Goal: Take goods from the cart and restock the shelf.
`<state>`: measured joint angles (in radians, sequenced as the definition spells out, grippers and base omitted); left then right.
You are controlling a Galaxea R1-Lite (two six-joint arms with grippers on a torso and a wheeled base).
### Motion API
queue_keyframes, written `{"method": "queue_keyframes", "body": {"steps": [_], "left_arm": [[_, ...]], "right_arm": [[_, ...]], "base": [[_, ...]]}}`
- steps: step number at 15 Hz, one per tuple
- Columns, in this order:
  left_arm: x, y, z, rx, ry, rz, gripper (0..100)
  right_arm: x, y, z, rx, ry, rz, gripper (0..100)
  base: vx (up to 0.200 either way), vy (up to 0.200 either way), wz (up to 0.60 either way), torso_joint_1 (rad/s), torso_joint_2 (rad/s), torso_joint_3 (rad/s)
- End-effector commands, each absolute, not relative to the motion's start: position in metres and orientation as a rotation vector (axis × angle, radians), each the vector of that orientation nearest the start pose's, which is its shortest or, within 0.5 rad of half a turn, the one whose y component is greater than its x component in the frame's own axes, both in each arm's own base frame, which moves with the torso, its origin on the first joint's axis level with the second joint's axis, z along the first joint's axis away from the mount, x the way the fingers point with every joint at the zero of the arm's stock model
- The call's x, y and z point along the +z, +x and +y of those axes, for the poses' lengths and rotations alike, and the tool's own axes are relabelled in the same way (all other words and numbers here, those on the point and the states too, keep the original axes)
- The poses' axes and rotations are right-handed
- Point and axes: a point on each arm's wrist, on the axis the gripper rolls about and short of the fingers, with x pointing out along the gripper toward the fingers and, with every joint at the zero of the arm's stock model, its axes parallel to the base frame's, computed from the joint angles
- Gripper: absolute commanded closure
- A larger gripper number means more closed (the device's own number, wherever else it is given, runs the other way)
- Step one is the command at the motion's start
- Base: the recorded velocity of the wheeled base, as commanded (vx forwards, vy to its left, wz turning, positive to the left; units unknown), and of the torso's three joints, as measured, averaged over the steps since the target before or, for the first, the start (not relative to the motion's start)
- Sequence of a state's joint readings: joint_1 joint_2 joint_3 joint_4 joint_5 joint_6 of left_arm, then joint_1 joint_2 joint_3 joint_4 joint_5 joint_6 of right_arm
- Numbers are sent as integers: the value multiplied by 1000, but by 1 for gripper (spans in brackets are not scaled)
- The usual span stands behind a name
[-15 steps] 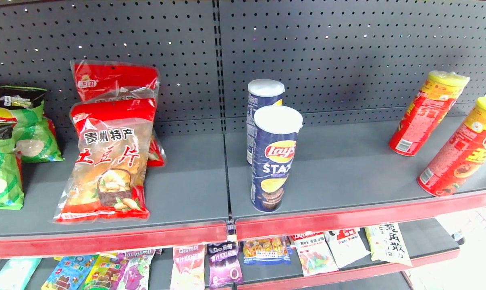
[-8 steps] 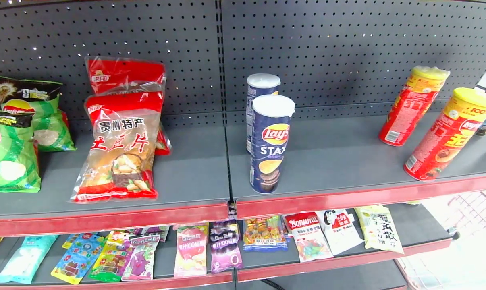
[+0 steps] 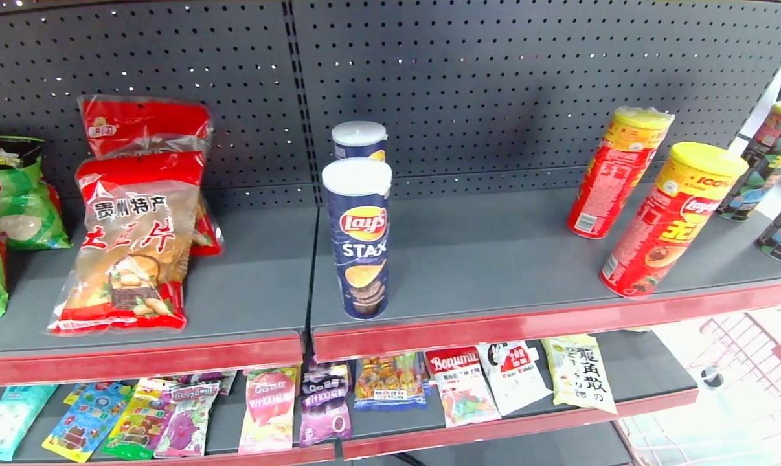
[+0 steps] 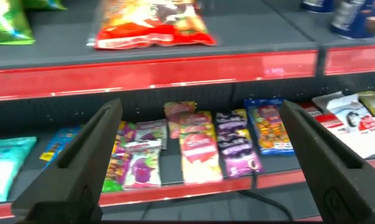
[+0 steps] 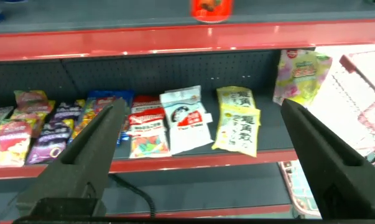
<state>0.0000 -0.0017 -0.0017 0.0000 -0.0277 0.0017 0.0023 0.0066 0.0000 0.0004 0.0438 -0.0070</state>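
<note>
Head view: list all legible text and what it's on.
"Lay's", "STAX": front blue can.
"贵州特产", "土豆片": front red bag.
"龍角散": pale pouch, lower shelf.
Red cans, green bags, other pouches: too small or blurred.

Evenly lit shelf (image 3: 494,259), glare beyond its right end

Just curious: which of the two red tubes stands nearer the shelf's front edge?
The right-hand tube, its base by the red edge strip; the other tube stands farther back.
</note>
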Motion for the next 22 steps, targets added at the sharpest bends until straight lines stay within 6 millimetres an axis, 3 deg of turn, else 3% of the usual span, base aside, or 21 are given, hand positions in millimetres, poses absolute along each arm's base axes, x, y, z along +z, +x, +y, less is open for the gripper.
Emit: {"method": "queue_keyframes", "body": {"steps": [1,20,22], "left_arm": [[76,-23,-1,-28,2,-2,0],[76,-23,-1,-28,2,-2,0],[76,-23,-1,-28,2,-2,0]], "right_arm": [[76,-22,1,48,-8,6,0],[76,-22,1,46,-6,6,0],[76,-22,1,46,-6,6,0]], "base": [[0,-200,0,2,-2,2],[0,-200,0,3,3,1],[0,0,0,0,0,0]]}}
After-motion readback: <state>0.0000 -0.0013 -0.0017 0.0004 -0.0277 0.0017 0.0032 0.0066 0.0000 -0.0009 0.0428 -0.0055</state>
